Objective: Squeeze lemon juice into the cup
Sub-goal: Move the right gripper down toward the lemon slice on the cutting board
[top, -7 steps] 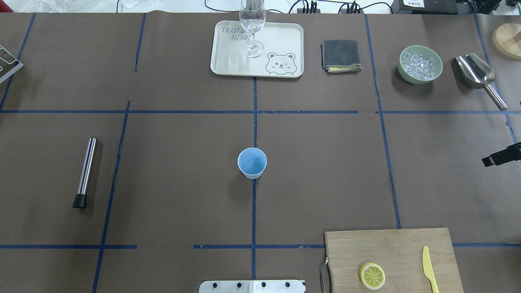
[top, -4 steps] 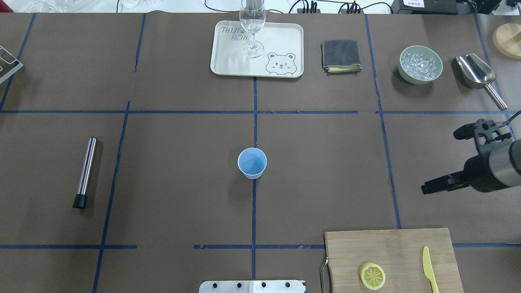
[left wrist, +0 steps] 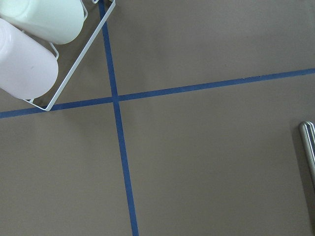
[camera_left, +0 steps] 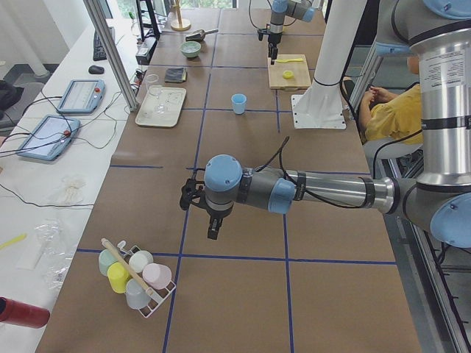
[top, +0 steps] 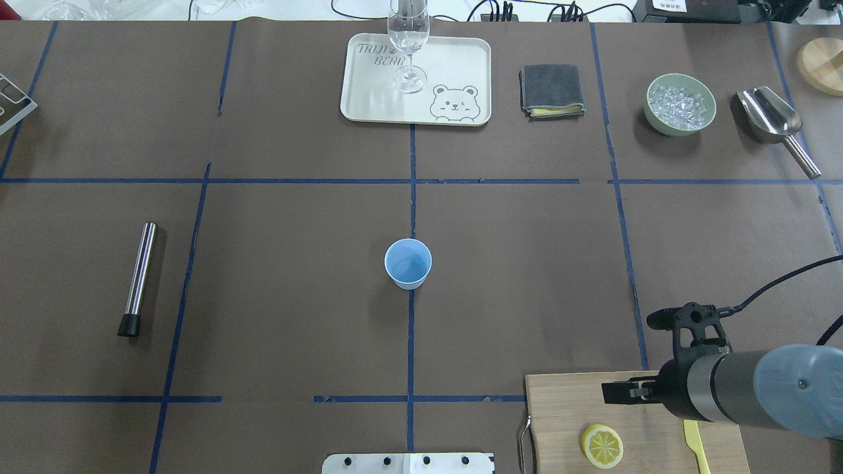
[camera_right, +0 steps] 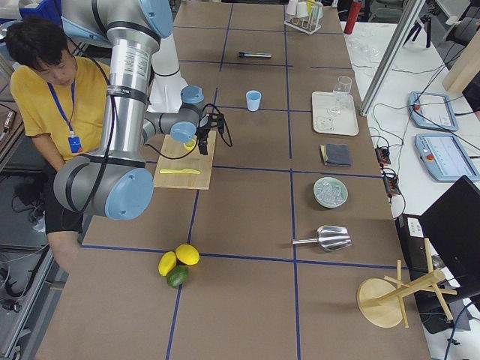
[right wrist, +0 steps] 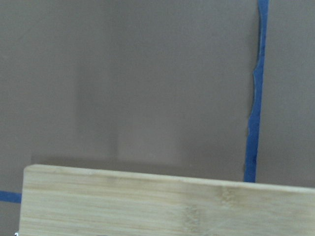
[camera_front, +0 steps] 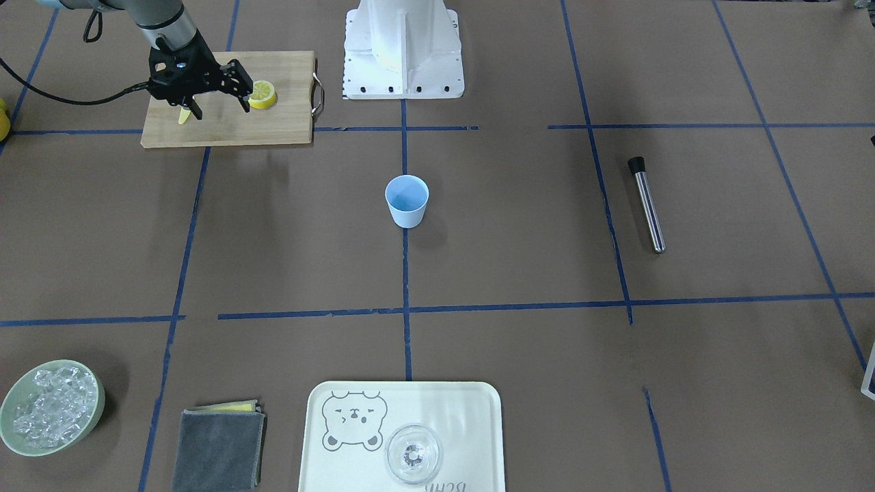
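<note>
The lemon (top: 602,446), a yellow slice with a pale cut face, lies on the wooden cutting board (top: 573,401) at the near right; it also shows in the front view (camera_front: 262,94). The light-blue cup (top: 407,263) stands upright in the middle of the table, also in the front view (camera_front: 407,199). My right gripper (top: 627,357) is open and empty, hovering over the board's far part, just beside the lemon (camera_front: 222,109). My left gripper (camera_left: 199,218) shows only in the left side view, near a rack of cups; it is open.
A yellow knife (top: 693,442) lies on the board right of the lemon. A tray (top: 369,99) with a clear glass (top: 408,39), a grey cloth (top: 552,89), a bowl of ice (top: 680,104) and a metal scoop (top: 770,118) line the far side. A steel tube (top: 138,278) lies at the left.
My right arm has swung in from the right edge toward the near side and now hovers over the cutting board beside the lemon. The cup and lemon have not moved.
</note>
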Motion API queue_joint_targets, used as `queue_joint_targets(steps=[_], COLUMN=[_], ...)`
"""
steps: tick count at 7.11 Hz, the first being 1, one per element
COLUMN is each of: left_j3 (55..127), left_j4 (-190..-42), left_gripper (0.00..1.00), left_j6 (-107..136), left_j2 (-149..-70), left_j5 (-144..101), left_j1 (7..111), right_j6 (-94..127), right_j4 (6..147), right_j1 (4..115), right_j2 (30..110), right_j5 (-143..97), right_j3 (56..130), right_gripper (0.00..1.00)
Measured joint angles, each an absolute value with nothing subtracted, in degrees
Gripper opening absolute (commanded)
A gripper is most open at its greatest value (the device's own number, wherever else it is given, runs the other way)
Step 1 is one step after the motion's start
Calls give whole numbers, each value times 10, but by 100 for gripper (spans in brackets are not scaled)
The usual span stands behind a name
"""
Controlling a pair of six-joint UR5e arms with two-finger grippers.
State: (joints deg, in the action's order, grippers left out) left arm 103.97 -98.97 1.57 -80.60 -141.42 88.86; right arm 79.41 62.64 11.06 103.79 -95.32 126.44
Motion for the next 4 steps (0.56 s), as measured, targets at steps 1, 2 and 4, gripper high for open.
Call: queue_joint_targets(steps=[1, 2, 4], left_j3=[1040, 1040, 1038], left_j4=[-990, -990, -990], left_gripper=[100, 100, 100], left_j6=[16, 15, 13], left_j2=[-806, -805, -805], left_j5=[-1414, -1414, -1414], left_j1=[889, 889, 889], right_j6=[834, 868, 896], right_j4=[627, 629, 631], right_j1=[71, 38, -4], right_j2=[1039, 1041, 1038], right_j5=[-924, -900, -870], right_j3=[1268, 1270, 1271], right_gripper=[100, 100, 100])
